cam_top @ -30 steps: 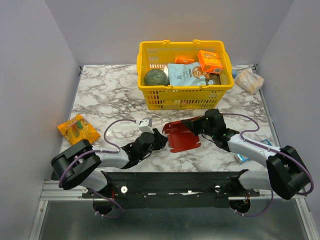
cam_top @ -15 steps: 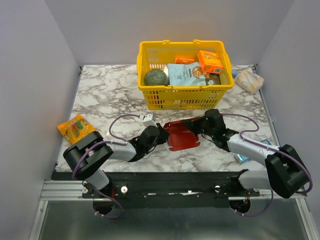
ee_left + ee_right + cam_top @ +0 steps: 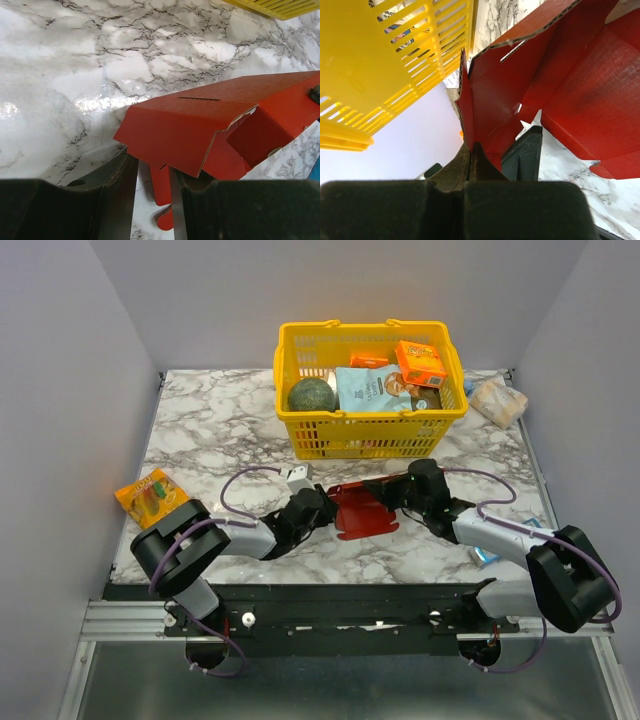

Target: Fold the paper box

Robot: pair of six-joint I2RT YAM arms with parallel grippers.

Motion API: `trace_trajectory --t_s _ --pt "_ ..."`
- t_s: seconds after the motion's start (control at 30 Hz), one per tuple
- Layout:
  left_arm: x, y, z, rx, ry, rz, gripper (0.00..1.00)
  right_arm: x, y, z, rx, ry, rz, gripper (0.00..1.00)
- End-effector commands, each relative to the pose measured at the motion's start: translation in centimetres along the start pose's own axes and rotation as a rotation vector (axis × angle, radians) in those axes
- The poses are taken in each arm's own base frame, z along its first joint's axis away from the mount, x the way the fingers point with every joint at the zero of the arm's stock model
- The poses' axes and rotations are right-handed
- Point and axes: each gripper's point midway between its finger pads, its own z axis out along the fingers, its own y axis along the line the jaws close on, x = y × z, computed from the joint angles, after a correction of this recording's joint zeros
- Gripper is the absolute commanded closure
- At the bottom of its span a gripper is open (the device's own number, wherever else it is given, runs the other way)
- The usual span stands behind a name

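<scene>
The right gripper (image 3: 492, 150) is closed. Its two fingers pinch a thin standing wall of the paper box (image 3: 580, 90): in the right wrist view the red cardboard edge runs down into the line where the fingers meet. The left gripper (image 3: 155, 172) is partly open. A small red tab of the same box hangs in the gap between its fingers, with a strip of marble visible beside it, so I judge that the tab is not clamped. Whether it touches one finger, I cannot tell.

Seen from above, the paper box (image 3: 362, 512) lies on the marble table (image 3: 220, 430), in the near middle, just in front of the yellow basket (image 3: 360, 435). It is between the two arms, the left gripper at its left edge and the right gripper at its far right side. An orange snack packet (image 3: 153, 497) lies well apart, near the left edge of the table.

The sheet is not flat. In the left wrist view one large panel with a narrow slot is raised and bent along a crease, and a smaller flap is turned inward under it. In the right wrist view several walls stand at angles to each other. However, the walls do not meet, the slot is empty and the tabs are loose, so no closed box exists yet. I judge the folding is begun but far from finished. It remains to bring the walls upright, to put the tabs into their slots and to close the lid.
</scene>
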Motion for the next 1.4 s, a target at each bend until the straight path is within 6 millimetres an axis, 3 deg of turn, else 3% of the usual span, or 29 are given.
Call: trace_trajectory --t_s 0.0,0.43,0.97,1.17,1.37 --pt "-0.8 0.8 0.8 -0.063 -0.038 0.024 0.6 0.2 -0.6 0.0 0.009 0.014 0.008 1.0" --pt "-1.0 0.6 2.0 -0.072 -0.056 0.062 0.6 0.2 -0.4 -0.1 0.006 0.009 0.0 1.0" --pt "-1.8 -2.3 3.2 -0.02 -0.076 0.114 0.65 0.3 -0.8 0.4 0.029 0.015 -0.012 1.0" --pt "-1.8 -2.2 2.8 -0.066 -0.091 0.197 0.67 0.2 -0.9 0.5 0.031 0.011 -0.012 1.0" --pt "-1.2 -3.6 2.9 -0.091 -0.098 0.329 0.67 0.3 -1.0 0.7 0.037 0.018 -0.013 0.99"
